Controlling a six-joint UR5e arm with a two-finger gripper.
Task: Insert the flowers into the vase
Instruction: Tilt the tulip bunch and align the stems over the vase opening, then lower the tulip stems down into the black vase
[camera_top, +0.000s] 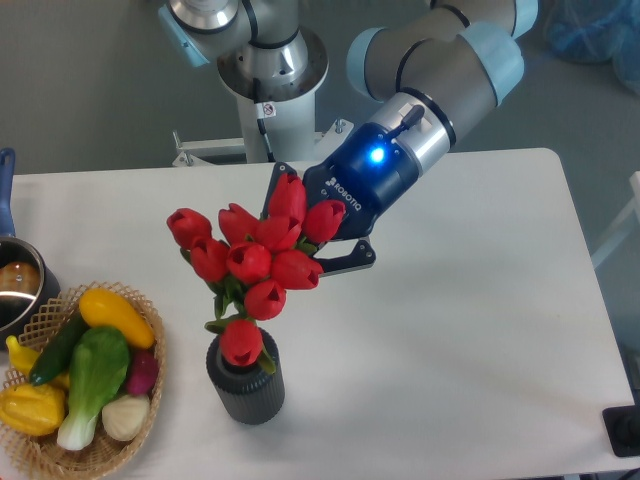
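The flowers (255, 255), a bunch of red tulip buds with green stems and leaves, hang over the table. Their lowest bud sits right at the mouth of the vase (247, 384), a dark grey ribbed cylinder near the front of the table. My gripper (312, 235) is behind the bunch at its upper right, shut on it. One dark finger (345, 262) shows to the right of the buds; the other is mostly hidden by them. The stems' lower ends are hidden behind the lowest bud and the vase mouth.
A wicker basket (145, 385) with yellow, green and red toy vegetables stands at the front left, close to the vase. A metal pot (18, 283) with a blue handle sits at the left edge. The robot's base (270, 80) rises behind the table.
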